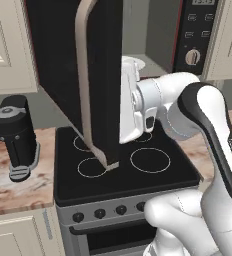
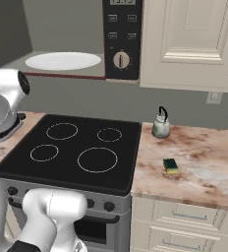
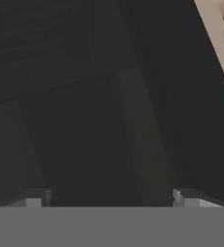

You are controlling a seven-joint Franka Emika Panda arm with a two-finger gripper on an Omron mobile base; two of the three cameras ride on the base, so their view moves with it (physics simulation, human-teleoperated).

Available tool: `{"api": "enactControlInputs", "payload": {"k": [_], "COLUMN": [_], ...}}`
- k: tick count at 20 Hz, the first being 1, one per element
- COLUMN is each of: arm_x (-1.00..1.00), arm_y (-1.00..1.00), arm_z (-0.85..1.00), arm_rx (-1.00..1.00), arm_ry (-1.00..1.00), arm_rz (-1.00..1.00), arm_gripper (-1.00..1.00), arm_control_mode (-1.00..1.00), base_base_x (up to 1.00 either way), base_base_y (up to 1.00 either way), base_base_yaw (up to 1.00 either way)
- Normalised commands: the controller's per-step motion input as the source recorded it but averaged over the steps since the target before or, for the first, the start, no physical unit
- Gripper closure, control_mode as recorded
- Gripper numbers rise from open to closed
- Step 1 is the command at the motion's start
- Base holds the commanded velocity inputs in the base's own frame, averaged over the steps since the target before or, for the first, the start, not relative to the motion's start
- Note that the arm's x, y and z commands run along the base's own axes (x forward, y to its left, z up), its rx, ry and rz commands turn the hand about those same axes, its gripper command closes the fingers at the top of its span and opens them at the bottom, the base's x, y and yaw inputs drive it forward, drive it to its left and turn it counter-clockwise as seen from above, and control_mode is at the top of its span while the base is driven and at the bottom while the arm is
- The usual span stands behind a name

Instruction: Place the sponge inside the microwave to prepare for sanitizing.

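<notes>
The sponge [image 2: 170,165], a small yellow block with a green top, lies on the marble counter to the right of the stove, far from my arm. The microwave [image 2: 122,39] hangs above the stove, and its grey interior holds a white round plate [image 2: 63,61]. Its dark door [image 1: 63,60] is swung wide open, with the beige handle [image 1: 85,100] facing the camera. My gripper [image 3: 110,198] is open and empty, with its fingertips [image 3: 34,198] set wide apart close to the door's dark surface. In the left base view my white hand [image 1: 130,100] sits just behind the door's edge.
The black cooktop [image 2: 71,147] lies below the microwave, with oven knobs [image 1: 99,213] along its front. A black appliance [image 1: 15,132] stands on the counter left of the stove. A small grey-green kettle [image 2: 160,125] stands behind the sponge. Cream cabinets [image 2: 194,39] flank the microwave.
</notes>
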Motion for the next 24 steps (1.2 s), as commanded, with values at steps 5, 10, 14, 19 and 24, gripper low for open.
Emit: {"api": "enactControlInputs", "payload": {"k": [5,10,14,19,24], "arm_x": [-0.04,-0.04,-0.08,-0.09,-0.05], "arm_y": [0.37,0.18,0.53,0.44,0.03], "arm_z": [0.0,0.0,-0.06,-0.01,0.0], "arm_rx": [0.0,0.0,0.0,0.0,-0.02], "arm_ry": [0.0,-0.01,-0.04,-0.04,-0.03], "arm_rz": [0.0,0.0,-0.07,-0.08,0.01], "arm_gripper": [-1.0,-1.0,-1.0,-1.0,-1.0], "arm_control_mode": [-1.0,-1.0,-1.0,-1.0,-1.0], "base_base_x": [0.0,0.0,0.0,0.0,0.0], "base_base_y": [0.0,0.0,0.0,0.0,0.0], "base_base_yaw": [0.0,0.0,0.0,0.0,0.0]}}
